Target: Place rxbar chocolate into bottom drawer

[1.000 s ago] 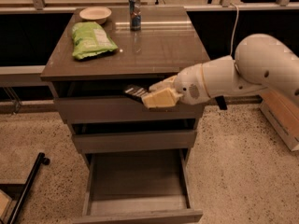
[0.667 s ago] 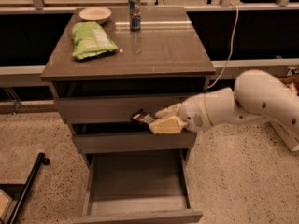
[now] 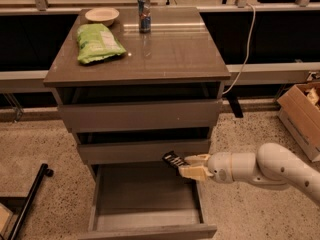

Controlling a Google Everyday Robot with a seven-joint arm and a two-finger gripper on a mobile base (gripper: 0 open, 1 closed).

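Observation:
The rxbar chocolate (image 3: pixel 174 160) is a small dark bar with pale lettering, held at the tips of my gripper (image 3: pixel 189 165). My gripper is shut on it and hangs over the right rear part of the open bottom drawer (image 3: pixel 145 219), just below the middle drawer's front. The white arm (image 3: pixel 272 169) reaches in from the right. The bottom drawer is pulled out and its grey floor shows nothing lying on it.
On the cabinet top (image 3: pixel 170 54) lie a green chip bag (image 3: pixel 98 43), a pale bowl (image 3: pixel 102 16) and a tall slim can (image 3: pixel 144 14). A cardboard box (image 3: pixel 303 116) stands at the right. A black bar (image 3: pixel 27 204) lies on the floor at the left.
My gripper has come down with the bar from the top drawer's level to just above the open bottom drawer. The view has not shifted.

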